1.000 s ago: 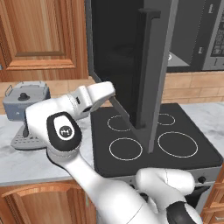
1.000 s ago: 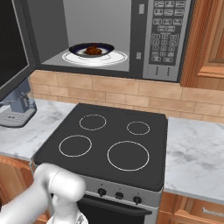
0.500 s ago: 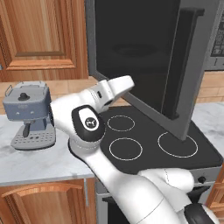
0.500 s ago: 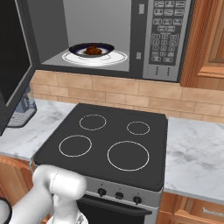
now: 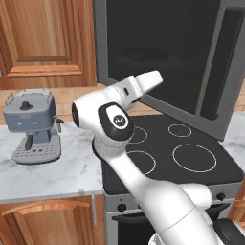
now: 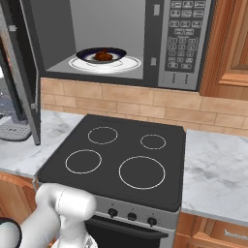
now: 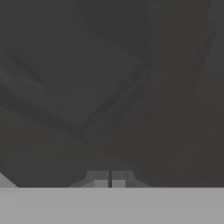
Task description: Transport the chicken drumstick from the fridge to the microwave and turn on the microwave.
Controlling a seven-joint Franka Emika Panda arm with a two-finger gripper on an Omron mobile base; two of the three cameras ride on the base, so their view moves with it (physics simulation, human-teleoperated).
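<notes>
The chicken drumstick (image 6: pixel 102 56) is a glossy dark-brown piece on a dark plate (image 6: pixel 83 53), which rests on the white turntable inside the microwave (image 6: pixel 186 43). The microwave's dark glass door (image 5: pixel 158 52) stands partly open, its edge (image 6: pixel 22 82) at the left of the right base view and its bar handle (image 5: pixel 224 62) at the right of the left base view. My gripper (image 7: pixel 109 183) is shut with nothing in it, its tips right against the door's outer glass (image 7: pixel 109 87); from the left base view the gripper (image 5: pixel 159 75) reaches up to that glass. The fridge is out of view.
A black four-ring stove (image 6: pixel 121 155) sits below the microwave, between marble counters. A grey coffee machine (image 5: pixel 32 122) stands on the left counter. Wooden cupboards (image 5: pixel 43 43) flank the microwave. The keypad (image 6: pixel 181 46) is on the microwave's right side.
The microwave door has swung further toward shut, its handle moving right in the left base view. My arm has followed it up and to the right, tips still on the glass.
</notes>
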